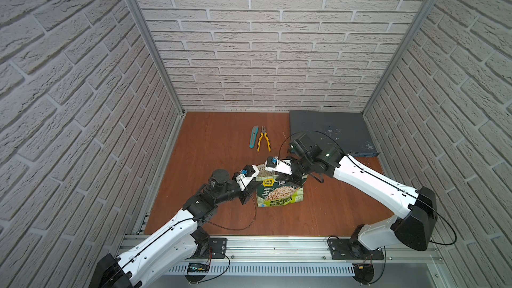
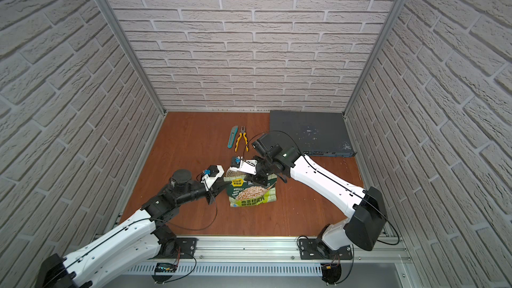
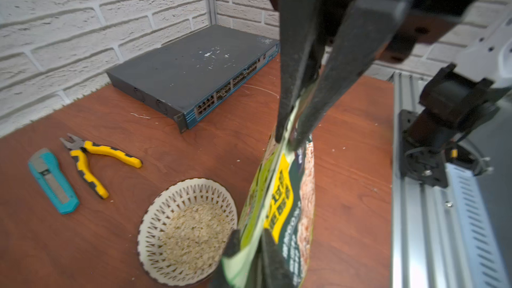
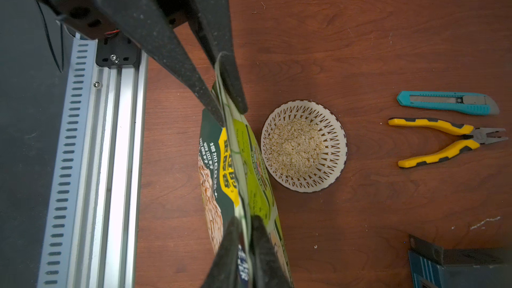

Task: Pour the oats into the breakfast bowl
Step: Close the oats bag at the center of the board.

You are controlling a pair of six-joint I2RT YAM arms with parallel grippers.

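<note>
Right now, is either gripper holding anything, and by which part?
Both hold the oat pouch by its top edge: the left gripper pinches one end, the right gripper the opposite end.

The pouch [image 1: 278,193], dark green and lime green with an oat-bowl picture and Chinese lettering, stands upright near the middle of the surface [image 1: 216,139], its printed face toward the near edge. Just beside it on its far side sits the breakfast bowl [image 4: 333,167], small, round and white, with an openwork lattice wall. Pale beige oats [image 4: 293,148] cover its bottom, below the rim.
</note>
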